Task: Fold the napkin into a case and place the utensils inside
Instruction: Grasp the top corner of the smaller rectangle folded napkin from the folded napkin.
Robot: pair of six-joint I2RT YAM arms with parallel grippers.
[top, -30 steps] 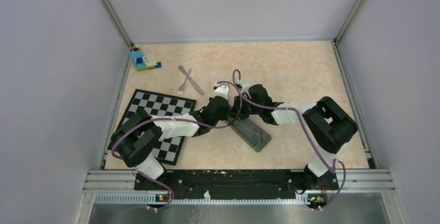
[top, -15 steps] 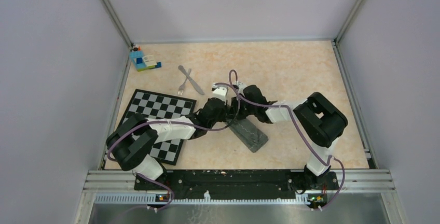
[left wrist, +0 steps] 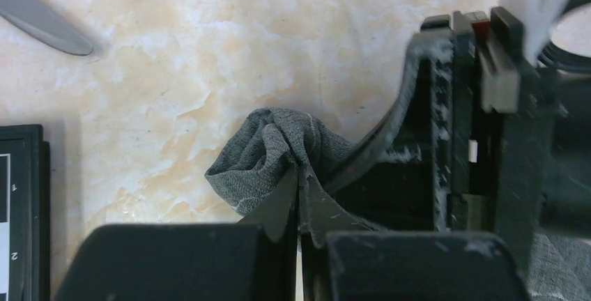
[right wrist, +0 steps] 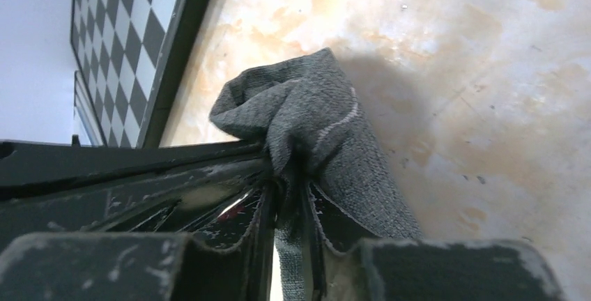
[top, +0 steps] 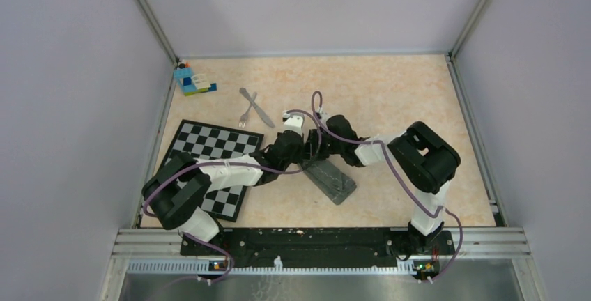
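Observation:
The napkin point(top: 333, 181) lies mid-table as a narrow dark grey strip, its far end lifted. My left gripper point(top: 300, 156) is shut on that bunched end, seen in the left wrist view as grey cloth point(left wrist: 261, 155) pinched at the left gripper point(left wrist: 300, 175). My right gripper point(top: 316, 153) meets it from the other side. In the right wrist view the napkin point(right wrist: 327, 120) is gathered between the jaws of the right gripper point(right wrist: 289, 175), which stand a narrow slit apart. The fork point(top: 247, 111) and knife point(top: 261, 109) lie crossed behind the grippers.
A black-and-white checkered mat point(top: 209, 161) lies at the left, under the left arm. A blue toy-brick block point(top: 192, 80) sits in the far left corner. The knife's tip point(left wrist: 42, 19) shows at the left wrist view's top left.
Both grippers and the napkin's held end have shifted slightly left, and the strip has slid with them. The right arm's elbow has swung left.

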